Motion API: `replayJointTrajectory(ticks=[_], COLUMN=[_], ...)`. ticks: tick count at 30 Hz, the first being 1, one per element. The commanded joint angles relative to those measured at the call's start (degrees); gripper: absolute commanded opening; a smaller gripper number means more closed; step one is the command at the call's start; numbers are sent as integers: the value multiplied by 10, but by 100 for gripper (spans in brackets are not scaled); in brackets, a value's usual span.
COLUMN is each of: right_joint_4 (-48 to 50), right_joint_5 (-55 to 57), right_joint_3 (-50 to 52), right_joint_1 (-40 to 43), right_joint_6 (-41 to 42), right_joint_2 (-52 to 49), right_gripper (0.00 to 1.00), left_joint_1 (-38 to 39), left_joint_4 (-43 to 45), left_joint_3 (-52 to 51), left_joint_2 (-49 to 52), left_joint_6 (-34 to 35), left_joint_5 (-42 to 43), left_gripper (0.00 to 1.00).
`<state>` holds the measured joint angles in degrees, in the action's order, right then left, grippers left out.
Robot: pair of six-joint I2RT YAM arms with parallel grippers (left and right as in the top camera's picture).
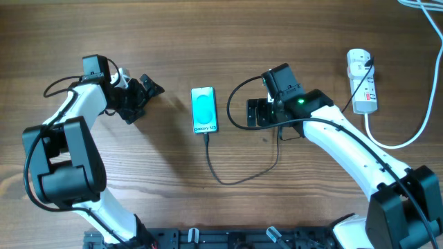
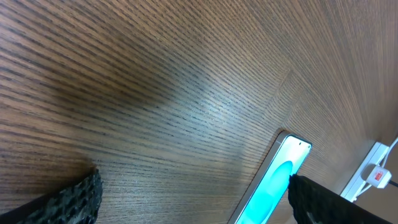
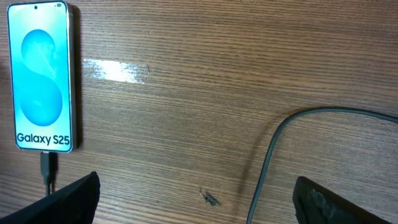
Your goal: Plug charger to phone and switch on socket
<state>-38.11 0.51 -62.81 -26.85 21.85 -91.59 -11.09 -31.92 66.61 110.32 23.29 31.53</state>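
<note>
open wood between left tool [image 1: 147, 102] and phone [image 1: 204, 109], charger [image 1: 239, 178] looping right of phone

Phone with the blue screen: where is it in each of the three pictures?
Overhead: the phone lies mid-table, between the two arms.
Left wrist: bottom right, slanted, cut off by the lower edge.
Right wrist: top left corner, upright, reading "Galaxy S25".
Shared landmark: the charger meets the phone's text end in overhead and right wrist; the socket links overhead and left wrist.
</note>
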Motion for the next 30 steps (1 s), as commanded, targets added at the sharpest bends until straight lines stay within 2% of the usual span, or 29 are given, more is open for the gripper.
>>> replayJointTrajectory(ticks=[1,11,22,26,30], right_joint_4=[2,6,6,6,5], right_joint_5=[14,12,12,12,12], right_joint_3=[5,5,5,5,5], right_joint_1=[0,2,2,2,2], right_joint_6=[7,7,7,7,7], right_joint_2=[12,29,265,316,325], right_gripper=[100,100,99,100,100], left_joint_1=[3,3,3,3,3], left_joint_4=[0,0,0,0,0], left_joint_3=[-2,-2,-2,-2,-2], left_joint_2=[2,2,2,2,2], left_joint_6=[3,3,3,3,3], left_joint_5=[-21,-21,-21,-21,-21], left_gripper=[100,100,100,100,100])
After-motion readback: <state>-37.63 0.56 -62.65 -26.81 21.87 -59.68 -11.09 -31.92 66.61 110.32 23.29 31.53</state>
